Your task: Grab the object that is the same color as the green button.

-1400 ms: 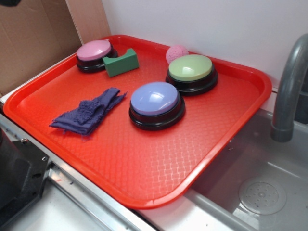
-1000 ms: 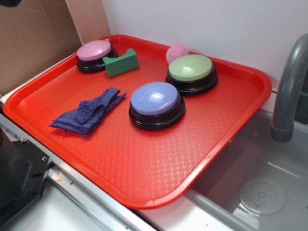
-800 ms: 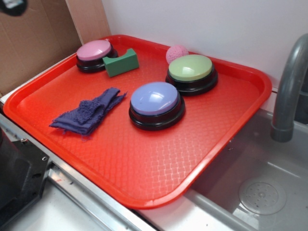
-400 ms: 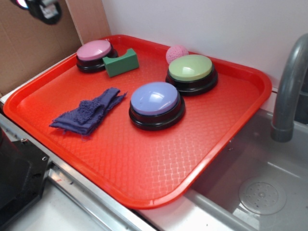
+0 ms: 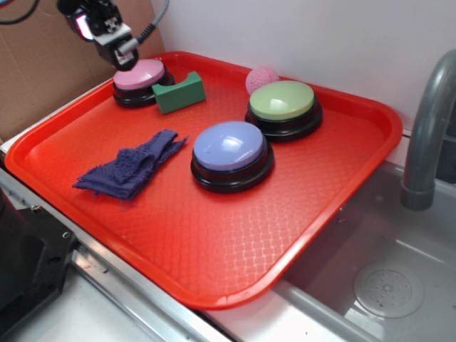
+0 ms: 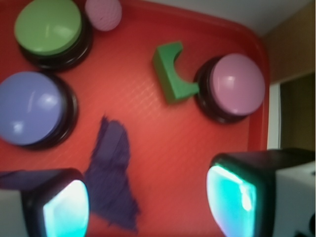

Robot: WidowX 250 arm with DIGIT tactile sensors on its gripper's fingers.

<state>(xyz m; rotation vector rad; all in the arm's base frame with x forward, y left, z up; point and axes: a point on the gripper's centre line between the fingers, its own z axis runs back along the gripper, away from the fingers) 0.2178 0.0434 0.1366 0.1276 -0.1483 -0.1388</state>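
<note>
Red tray (image 5: 342, 178) beside a sink (image 5: 385, 285), with a grey tap (image 5: 427, 135) at the right edge. On the tray: green block (image 5: 179, 92) with a curved notch, sat at the back left and touching the black base of the pink button (image 5: 140, 82). Green button (image 5: 283, 108) lay further right along the back, well apart from the block, with a pink ball (image 5: 261, 79) just behind it. Blue button (image 5: 231, 155) near the middle; crumpled purple cloth (image 5: 132, 169) to its left.

Gripper (image 5: 117, 44) hung at the top left, above the tray on the near side of the pink button, touching nothing. From the wrist view, gripper (image 6: 148, 200) spread wide, fingers (image 6: 64, 207) far apart and empty, with the cloth (image 6: 112, 173) between them below. Block (image 6: 173, 71) seen there resting against the pink button (image 6: 237, 84), green button (image 6: 48, 27) and ball (image 6: 102, 14) at the top left, blue button (image 6: 29, 108) at the left.
</note>
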